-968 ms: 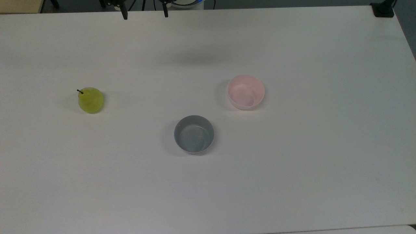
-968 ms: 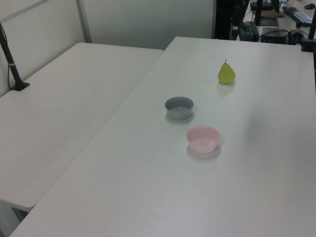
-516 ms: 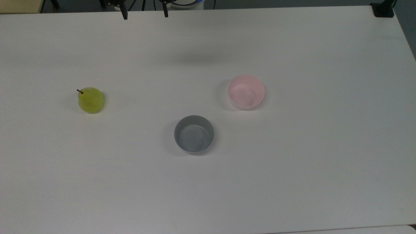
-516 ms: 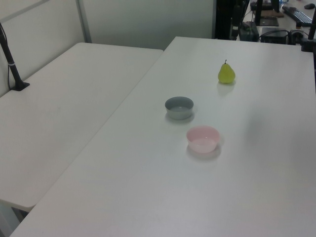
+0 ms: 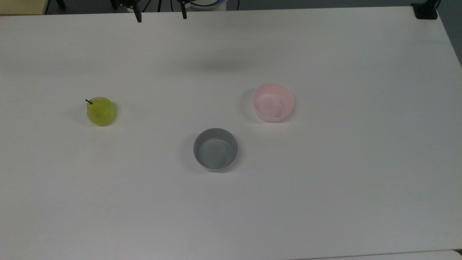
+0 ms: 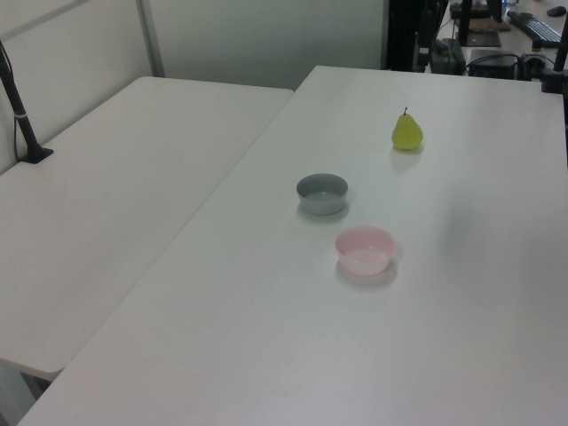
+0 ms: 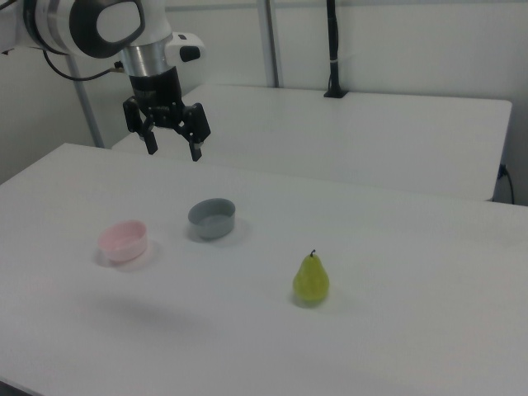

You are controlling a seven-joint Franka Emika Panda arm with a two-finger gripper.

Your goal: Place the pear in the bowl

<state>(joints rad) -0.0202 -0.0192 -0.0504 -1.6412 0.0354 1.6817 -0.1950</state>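
1. Nothing has moved since the earlier frames: pear, both bowls and my fingertips sit exactly where they did a second ago. I have not started the approach.

2. My gripper hangs high above the table, fingers spread wide and empty. In the right view it sits above and behind the two bowls, well apart from the fruit.

3. The pear stands upright on bare tabletop at the top view's left, well apart from both bowls. The pink bowl is at the top view's right of centre; the grey bowl lies near it, between it and the fruit but nearer the camera.

4. Risk, wrong target: the grey bowl is similar in size and lies close to the straight line of carry. A lazy release could land there.

5. Risk, grasp: the pear is rounded and tapers upward. Closing high on the neck would likely squeeze it out; touching one side first would probably topple it or roll it away.

6. Risk, release: the bowl looks light and shallow, so a clip on the rim might skid it.

7. Pear appearance: yellow-green, glossy, plump below, short dark stem on top, casting a small shadow.
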